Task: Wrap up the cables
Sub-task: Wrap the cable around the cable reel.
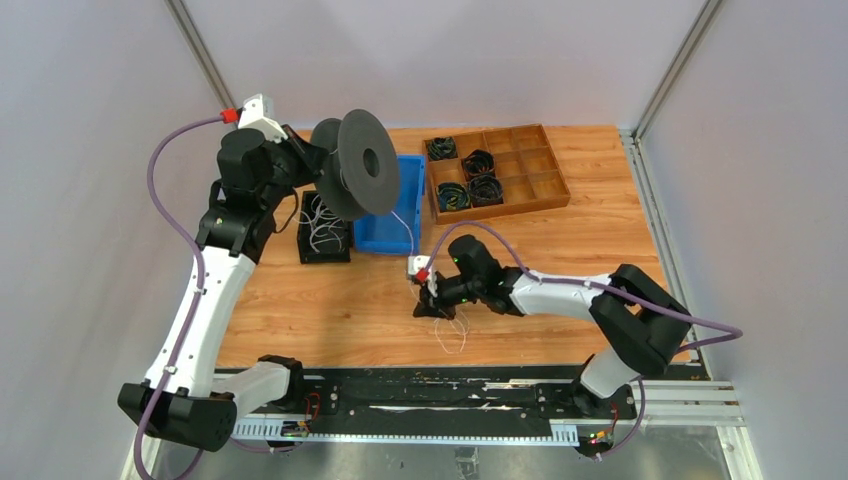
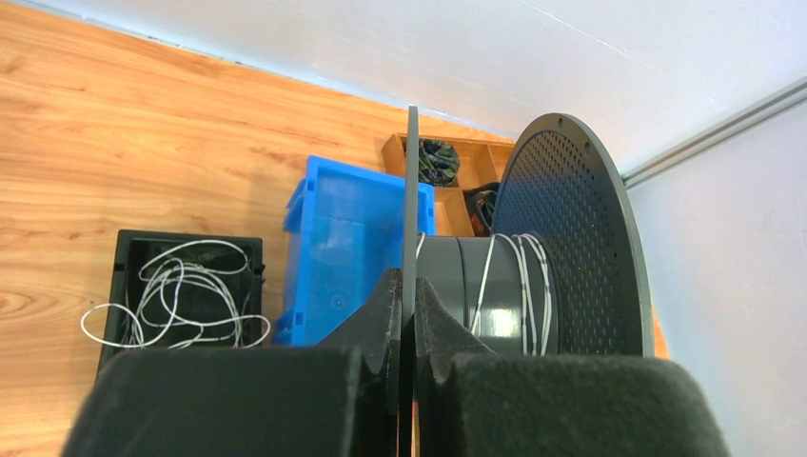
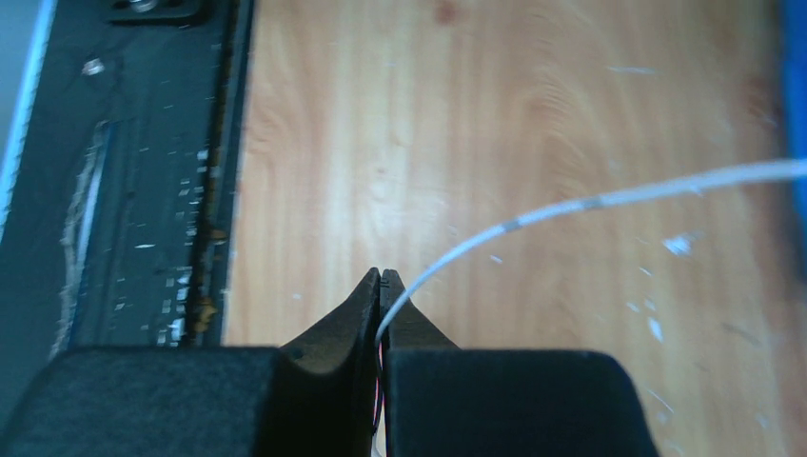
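Note:
My left gripper (image 2: 410, 286) is shut on the near flange of a black spool (image 1: 362, 165) and holds it up at the back left. A few turns of thin whitish cable (image 2: 528, 286) lie on the spool's hub. My right gripper (image 3: 383, 278) is shut on a strand of the whitish cable (image 3: 590, 202), low over the table's front middle (image 1: 432, 300). The strand runs up toward the spool, and a loose loop (image 1: 452, 335) lies on the wood below the gripper. More cable (image 2: 181, 295) is tangled in a black box (image 1: 325, 232).
A blue bin (image 1: 392, 205) stands beside the black box under the spool. A wooden divided tray (image 1: 497, 170) with small black cable coils sits at the back right. A black rail (image 1: 420, 390) runs along the near edge. White walls enclose the table.

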`<action>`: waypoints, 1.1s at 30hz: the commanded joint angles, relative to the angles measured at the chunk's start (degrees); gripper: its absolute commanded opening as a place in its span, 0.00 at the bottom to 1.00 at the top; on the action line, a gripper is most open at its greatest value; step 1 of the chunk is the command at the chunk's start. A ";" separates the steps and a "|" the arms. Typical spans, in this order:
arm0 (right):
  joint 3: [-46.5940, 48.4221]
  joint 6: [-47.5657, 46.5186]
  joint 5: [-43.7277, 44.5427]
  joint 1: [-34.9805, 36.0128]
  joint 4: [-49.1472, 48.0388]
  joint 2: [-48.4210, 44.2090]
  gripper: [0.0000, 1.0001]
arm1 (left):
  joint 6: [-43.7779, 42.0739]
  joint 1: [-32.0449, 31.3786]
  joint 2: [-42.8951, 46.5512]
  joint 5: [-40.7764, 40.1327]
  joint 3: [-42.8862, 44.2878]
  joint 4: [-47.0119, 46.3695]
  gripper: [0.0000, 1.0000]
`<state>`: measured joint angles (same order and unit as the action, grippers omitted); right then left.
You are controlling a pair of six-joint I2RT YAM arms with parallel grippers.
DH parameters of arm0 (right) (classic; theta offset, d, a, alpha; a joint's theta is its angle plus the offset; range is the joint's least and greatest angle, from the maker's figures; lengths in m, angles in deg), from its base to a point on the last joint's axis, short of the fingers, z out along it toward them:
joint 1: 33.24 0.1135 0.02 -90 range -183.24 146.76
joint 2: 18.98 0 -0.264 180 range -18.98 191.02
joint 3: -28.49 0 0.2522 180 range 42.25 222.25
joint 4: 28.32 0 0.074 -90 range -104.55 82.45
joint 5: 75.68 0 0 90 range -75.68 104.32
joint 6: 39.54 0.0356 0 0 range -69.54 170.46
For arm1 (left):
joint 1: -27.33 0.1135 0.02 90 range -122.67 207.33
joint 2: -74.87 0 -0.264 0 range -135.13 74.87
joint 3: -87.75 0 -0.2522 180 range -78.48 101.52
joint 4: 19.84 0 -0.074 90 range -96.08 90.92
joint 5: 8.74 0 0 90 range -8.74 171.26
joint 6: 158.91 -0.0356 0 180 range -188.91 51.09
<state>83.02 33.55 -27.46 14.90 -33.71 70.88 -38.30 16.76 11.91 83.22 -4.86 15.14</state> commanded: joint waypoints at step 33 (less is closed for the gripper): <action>51.25 -12.54 -1.48 16.81 58.85 -2.96 0.01 | -15.88 -8.87 -0.16 -12.67 -2.95 -8.87 0.00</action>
<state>129.42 20.26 -28.29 30.37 20.27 67.26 -51.33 9.39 10.95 73.51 -7.61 12.05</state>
